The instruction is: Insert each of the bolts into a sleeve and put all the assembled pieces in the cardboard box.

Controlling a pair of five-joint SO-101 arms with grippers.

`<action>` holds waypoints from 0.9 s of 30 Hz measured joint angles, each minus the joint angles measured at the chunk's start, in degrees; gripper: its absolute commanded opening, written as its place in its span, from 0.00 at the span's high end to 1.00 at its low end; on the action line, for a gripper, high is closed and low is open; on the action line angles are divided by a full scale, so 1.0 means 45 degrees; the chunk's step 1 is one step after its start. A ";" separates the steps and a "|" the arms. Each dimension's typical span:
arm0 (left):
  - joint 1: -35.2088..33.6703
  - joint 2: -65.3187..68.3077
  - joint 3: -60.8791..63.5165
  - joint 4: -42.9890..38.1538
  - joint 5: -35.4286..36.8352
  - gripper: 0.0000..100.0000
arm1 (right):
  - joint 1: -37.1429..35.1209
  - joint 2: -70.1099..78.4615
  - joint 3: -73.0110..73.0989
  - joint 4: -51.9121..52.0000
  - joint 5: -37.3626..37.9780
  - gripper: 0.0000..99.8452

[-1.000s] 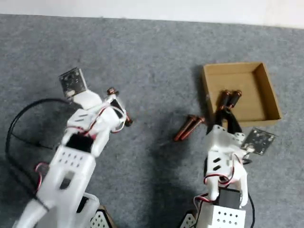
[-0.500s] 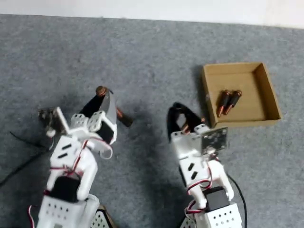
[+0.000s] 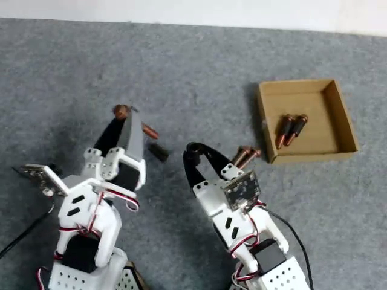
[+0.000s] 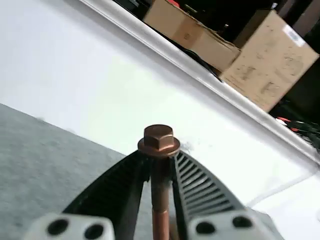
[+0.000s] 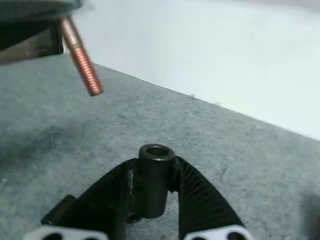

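My left gripper (image 3: pixel 125 122) (image 4: pixel 160 162) is shut on a copper bolt (image 3: pixel 134 121) (image 4: pixel 159 145), held above the carpet with its hex head away from the right arm. The bolt's threaded tip (image 5: pixel 86 70) hangs a little beyond my right gripper (image 3: pixel 195 153) (image 5: pixel 155 167). That gripper is shut on a black sleeve (image 5: pixel 153 175) whose open bore faces up. Another dark sleeve (image 3: pixel 159 151) lies on the carpet between the arms. Two copper pieces (image 3: pixel 245 156) lie beside the cardboard box (image 3: pixel 317 99), which holds two assembled pieces (image 3: pixel 290 130).
Grey carpet covers the table, with a white wall along its far edge. The box stands at the right, behind the right arm. A black cable (image 3: pixel 18 232) trails at the left near the left arm's base.
The right gripper swung left, from the box's near edge to the middle of the table. The left arm turned and raised its bolt.
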 measured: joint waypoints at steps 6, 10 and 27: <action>0.2188 0.0000 0.0059 0.0000 -0.0234 0.99 | 0.0000 0.0000 0.0000 0.0840 0.0449 1.00; 0.3145 -0.0020 0.0625 0.0000 -0.1328 0.99 | 0.0000 0.0000 0.0000 0.0860 0.0449 1.00; 0.4103 0.0000 0.1231 -0.1035 -0.2540 0.99 | 0.0000 0.0000 0.0000 0.0899 0.1035 1.00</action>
